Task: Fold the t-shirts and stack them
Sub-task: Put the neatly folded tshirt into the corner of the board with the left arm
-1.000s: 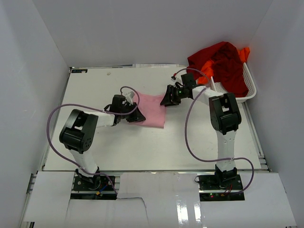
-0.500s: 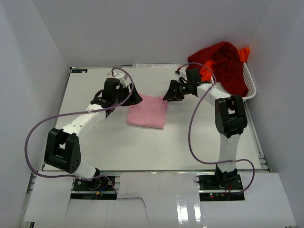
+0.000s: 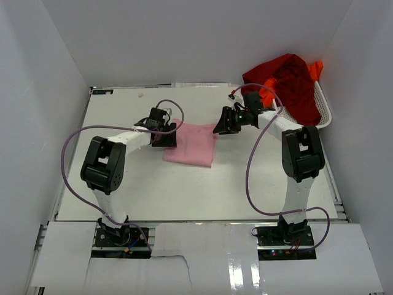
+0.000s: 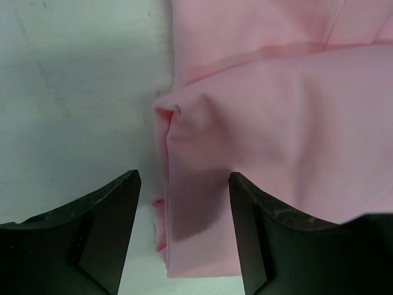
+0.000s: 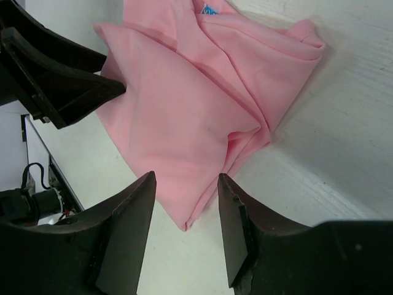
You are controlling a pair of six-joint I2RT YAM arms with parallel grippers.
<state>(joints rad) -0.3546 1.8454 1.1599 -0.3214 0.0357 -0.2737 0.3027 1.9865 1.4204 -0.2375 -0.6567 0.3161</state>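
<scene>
The light pink t-shirt (image 3: 191, 145) lies folded on the white table, also in the left wrist view (image 4: 270, 123) and the right wrist view (image 5: 196, 104). My left gripper (image 3: 171, 135) is open and empty at the shirt's left edge, which lies between its jaws (image 4: 184, 233). My right gripper (image 3: 220, 126) is open and empty over the shirt's far right corner (image 5: 187, 212). The dark red t-shirt (image 3: 291, 83) and the bright orange t-shirt (image 3: 315, 69) lie heaped in the white mesh basket (image 3: 322, 110) at the far right.
White walls close in the table on the left, back and right. The table (image 3: 135, 184) has bare surface in front of the pink shirt. A purple cable (image 3: 249, 178) loops off the right arm.
My left gripper has shifted a little to the pink shirt's left edge. My right gripper has shifted slightly and stays open by the shirt's right corner.
</scene>
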